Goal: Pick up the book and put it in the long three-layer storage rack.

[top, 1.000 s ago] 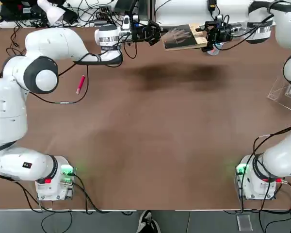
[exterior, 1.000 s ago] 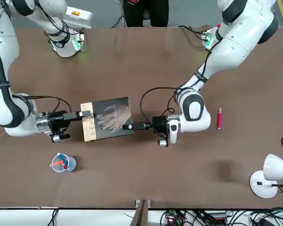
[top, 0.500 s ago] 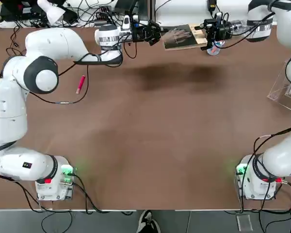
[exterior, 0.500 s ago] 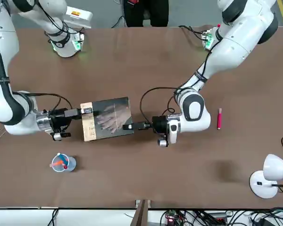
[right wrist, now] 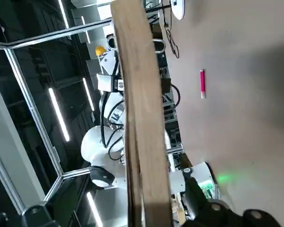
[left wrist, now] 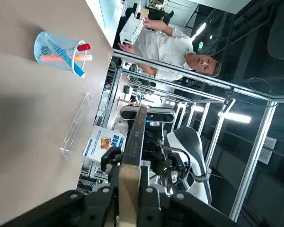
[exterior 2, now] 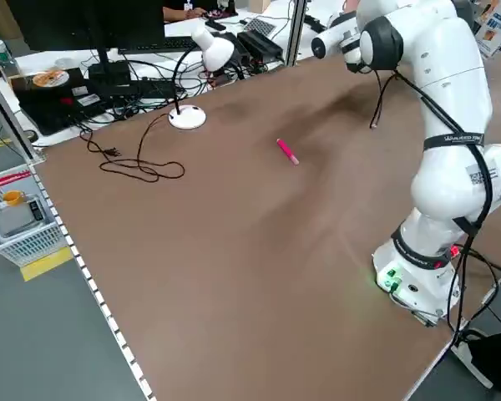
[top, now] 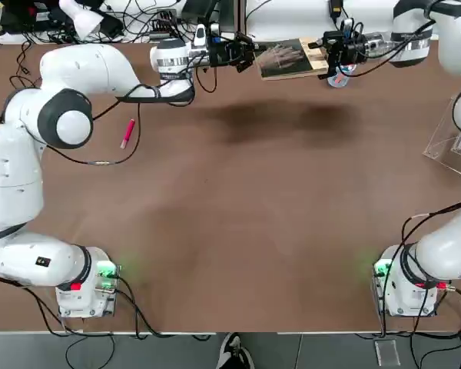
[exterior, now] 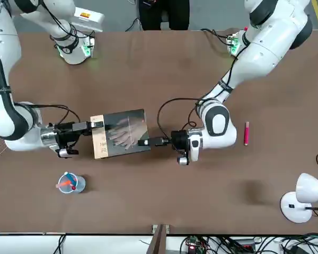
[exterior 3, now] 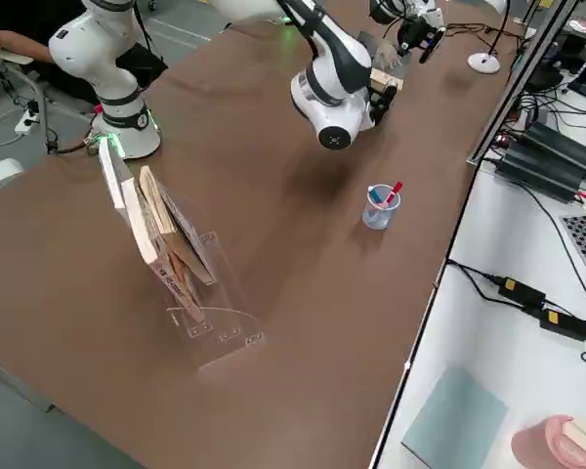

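The book [top: 290, 59], dark grey with a pale hand image and a tan strip, hangs flat above the far side of the table. My left gripper [top: 250, 56] is shut on its dark edge [exterior: 147, 142]. My right gripper [top: 323, 51] stands open at the tan strip, its fingers [exterior: 94, 126] over one corner of the book [exterior: 122, 133]. Both wrist views show the book edge-on [left wrist: 131, 161] [right wrist: 139, 118]. The long three-layer storage rack [exterior 3: 190, 278], clear acrylic with several books leaning in it, stands at the table's right edge [top: 448, 144], well away from both grippers.
A clear cup of pens [exterior: 70, 183] stands on the table near the right gripper [exterior 3: 379, 208]. A red pen [top: 127, 133] lies on the left half. A white desk lamp [exterior: 302, 197] and cables sit at the far left corner. A person [exterior: 163, 10] stands behind the robot.
The right gripper has shifted slightly along the book's tan edge, and its arm rose a little. The left gripper and book barely moved.
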`<action>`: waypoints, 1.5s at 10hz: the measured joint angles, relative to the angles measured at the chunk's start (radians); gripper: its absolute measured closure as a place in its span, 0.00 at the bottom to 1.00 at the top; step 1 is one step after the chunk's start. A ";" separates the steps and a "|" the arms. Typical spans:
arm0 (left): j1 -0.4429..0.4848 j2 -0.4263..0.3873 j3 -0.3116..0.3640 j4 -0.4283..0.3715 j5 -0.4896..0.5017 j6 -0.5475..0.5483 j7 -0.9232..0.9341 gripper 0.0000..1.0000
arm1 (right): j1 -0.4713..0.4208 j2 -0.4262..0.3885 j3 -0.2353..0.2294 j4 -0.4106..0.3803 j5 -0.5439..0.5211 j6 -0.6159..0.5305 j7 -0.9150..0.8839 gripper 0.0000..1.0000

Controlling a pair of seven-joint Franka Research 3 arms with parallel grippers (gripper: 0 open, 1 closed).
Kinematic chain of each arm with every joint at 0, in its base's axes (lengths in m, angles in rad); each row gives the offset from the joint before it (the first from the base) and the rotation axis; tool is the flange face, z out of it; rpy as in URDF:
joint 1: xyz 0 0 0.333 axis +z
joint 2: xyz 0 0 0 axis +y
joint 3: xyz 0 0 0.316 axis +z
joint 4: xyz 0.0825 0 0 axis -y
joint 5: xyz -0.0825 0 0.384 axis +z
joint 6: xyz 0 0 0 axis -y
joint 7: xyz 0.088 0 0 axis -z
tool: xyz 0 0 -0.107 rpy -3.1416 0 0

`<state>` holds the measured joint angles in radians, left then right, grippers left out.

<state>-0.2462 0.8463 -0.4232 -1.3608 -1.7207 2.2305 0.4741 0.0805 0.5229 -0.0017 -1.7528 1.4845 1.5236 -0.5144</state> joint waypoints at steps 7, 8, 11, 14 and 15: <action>0.001 0.001 0.012 0.000 0.000 0.000 0.000 0.98 | 0.001 0.000 0.031 -0.033 -0.001 0.039 0.001 0.08; 0.003 0.001 0.013 0.000 0.000 0.000 0.000 0.98 | 0.002 0.000 0.037 -0.038 0.000 0.039 0.006 0.23; 0.004 0.001 0.014 0.000 0.000 0.000 0.000 0.98 | 0.001 -0.002 0.043 -0.043 0.000 0.039 0.061 0.56; 0.004 0.001 0.014 0.002 0.000 0.000 0.000 0.98 | 0.000 -0.010 0.043 -0.044 0.000 0.037 0.119 0.82; 0.003 0.001 0.014 0.002 0.000 0.000 0.000 0.98 | 0.000 -0.015 0.042 -0.044 0.000 0.037 0.137 0.82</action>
<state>-0.2430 0.8470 -0.4092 -1.3589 -1.7208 2.2306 0.4740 0.0803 0.5082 0.0399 -1.7965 1.4842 1.5603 -0.3776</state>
